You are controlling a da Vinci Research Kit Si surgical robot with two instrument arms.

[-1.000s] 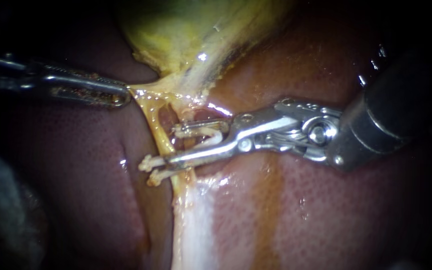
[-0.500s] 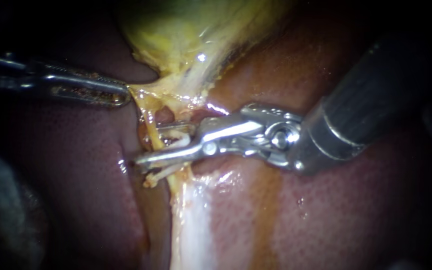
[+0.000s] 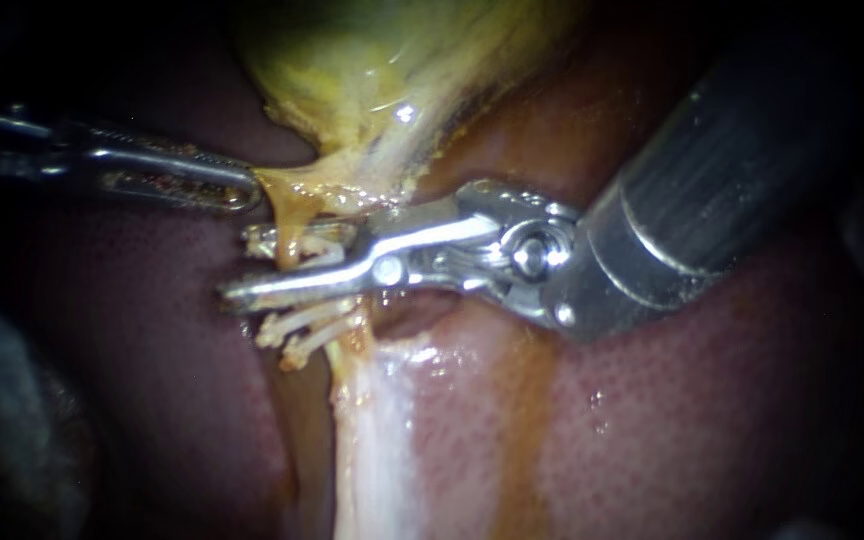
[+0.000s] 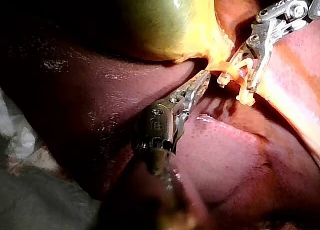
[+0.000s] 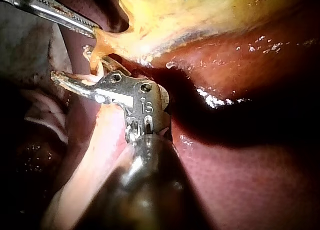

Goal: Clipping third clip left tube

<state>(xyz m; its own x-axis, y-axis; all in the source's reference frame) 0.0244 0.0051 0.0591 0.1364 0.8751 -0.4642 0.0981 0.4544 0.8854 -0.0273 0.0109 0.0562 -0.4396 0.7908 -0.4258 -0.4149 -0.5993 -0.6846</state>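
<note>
The left tube [image 3: 290, 224] is seen as a thin yellow strand running from the neck of the gallbladder [image 3: 372, 70] down across the liver [image 3: 672, 420], and it is crossed by the hand of the right instrument [image 3: 237, 267]. That hand is only partly closed. Its jaws stand a little apart with the tube passing through the gap, and an open clip [image 3: 255, 240] is carried between them, seated against both, so it can be judged ready to be squeezed shut around the tube. It is placed just above what look like two seated clips [image 3: 287, 340], presumably so that some spacing is left along the tube. The yellow tissue [image 3: 274, 190] beside the gallbladder neck is gripped by the closed hand of the left instrument [image 3: 247, 195] and drawn sideways. By this the tube is judged to be stretched and lifted clear of the liver. No brand or label can be read; a stamped mark on the right instrument is noted in the right wrist view but is not read off.
</note>
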